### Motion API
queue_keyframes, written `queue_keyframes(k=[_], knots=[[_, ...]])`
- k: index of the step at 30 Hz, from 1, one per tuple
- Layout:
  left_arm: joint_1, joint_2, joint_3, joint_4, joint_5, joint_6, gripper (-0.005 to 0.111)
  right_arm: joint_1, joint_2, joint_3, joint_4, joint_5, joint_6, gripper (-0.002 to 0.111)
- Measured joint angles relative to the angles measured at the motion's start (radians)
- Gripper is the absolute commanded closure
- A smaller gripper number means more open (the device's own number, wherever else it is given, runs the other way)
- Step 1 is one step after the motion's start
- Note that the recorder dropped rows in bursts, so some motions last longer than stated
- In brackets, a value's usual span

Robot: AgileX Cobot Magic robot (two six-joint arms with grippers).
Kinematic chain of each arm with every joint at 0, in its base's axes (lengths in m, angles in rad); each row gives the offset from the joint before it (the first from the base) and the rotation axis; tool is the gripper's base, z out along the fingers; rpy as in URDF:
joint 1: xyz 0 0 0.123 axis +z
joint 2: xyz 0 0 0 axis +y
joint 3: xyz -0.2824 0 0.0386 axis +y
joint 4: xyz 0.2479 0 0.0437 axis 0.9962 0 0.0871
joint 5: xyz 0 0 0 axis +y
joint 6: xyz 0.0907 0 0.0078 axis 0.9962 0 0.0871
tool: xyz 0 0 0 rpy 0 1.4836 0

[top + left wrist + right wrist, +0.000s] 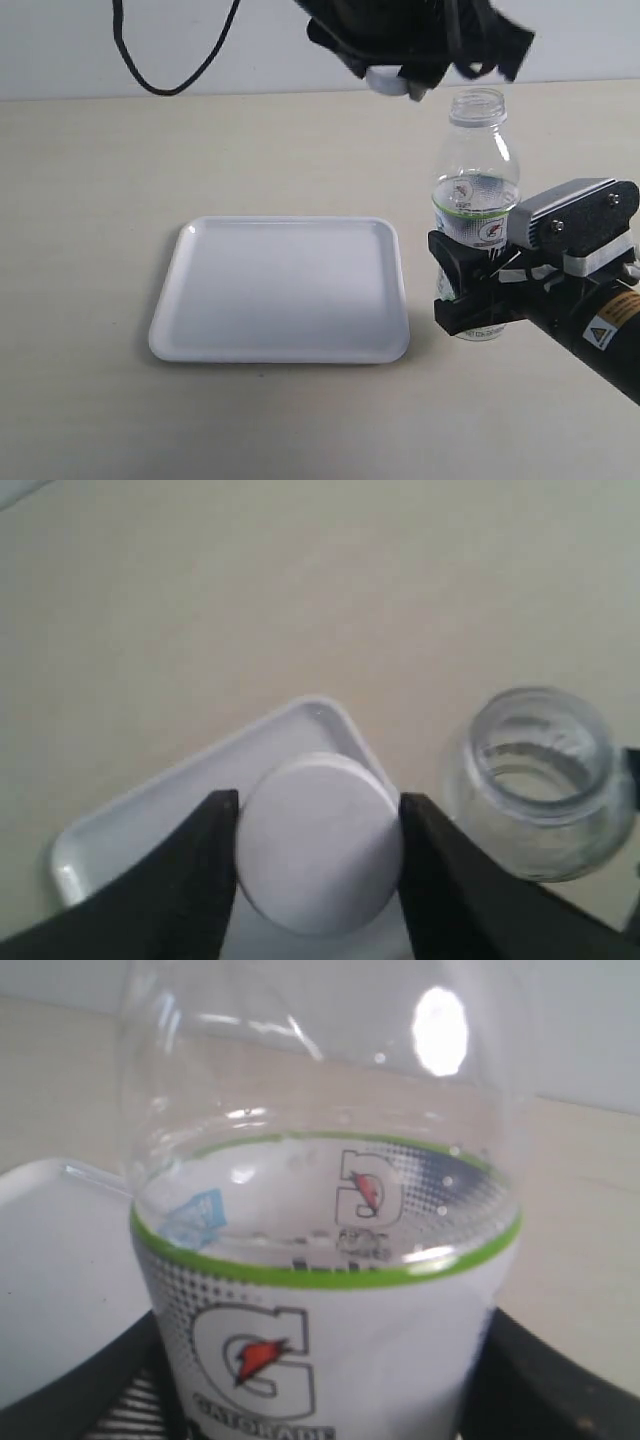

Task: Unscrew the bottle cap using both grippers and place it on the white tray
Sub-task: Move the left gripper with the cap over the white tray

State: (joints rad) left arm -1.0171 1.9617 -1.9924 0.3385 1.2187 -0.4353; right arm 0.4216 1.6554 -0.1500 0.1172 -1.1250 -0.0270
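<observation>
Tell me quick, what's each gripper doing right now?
Left gripper: closed on the small round white plastic cap.
Right gripper: closed around the clear plastic labelled bottle.

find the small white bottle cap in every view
Exterior view: small round white plastic cap, top centre, above-left of the clear plastic labelled bottle.
Left wrist view: bottom centre, in the black left pincer.
Right wrist view: not in it.
Shared landmark: the bottle, in all three.
</observation>
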Motion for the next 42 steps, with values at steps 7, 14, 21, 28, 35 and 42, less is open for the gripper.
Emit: queue_keyframes(k=[7,14,21,28,35,42], knots=[[0.031,-0.032,0.207,0.028,-0.093,0.089,0.107,0.0,0.0,0.0,0.006,-0.002,-0.011,0.108],[0.108,-0.15,0.471,-0.014,-0.267,0.159,0.107,0.0,0.0,0.0,0.018,0.002,-0.026,0.108],[0.193,-0.301,0.733,-0.109,-0.505,0.23,0.107,0.0,0.0,0.0,0.022,0.006,-0.023,0.108],[0.277,-0.329,0.961,-0.162,-0.77,0.246,0.107,0.0,0.0,0.0,0.026,-0.015,-0.04,0.108],[0.297,-0.329,1.067,-0.163,-0.943,0.313,0.107,0.0,0.0,0.0,0.028,-0.023,-0.051,0.108],[0.297,-0.272,1.07,-0.163,-0.986,0.343,0.107,0.0,0.019,0.0,0.03,-0.028,-0.051,0.108]])
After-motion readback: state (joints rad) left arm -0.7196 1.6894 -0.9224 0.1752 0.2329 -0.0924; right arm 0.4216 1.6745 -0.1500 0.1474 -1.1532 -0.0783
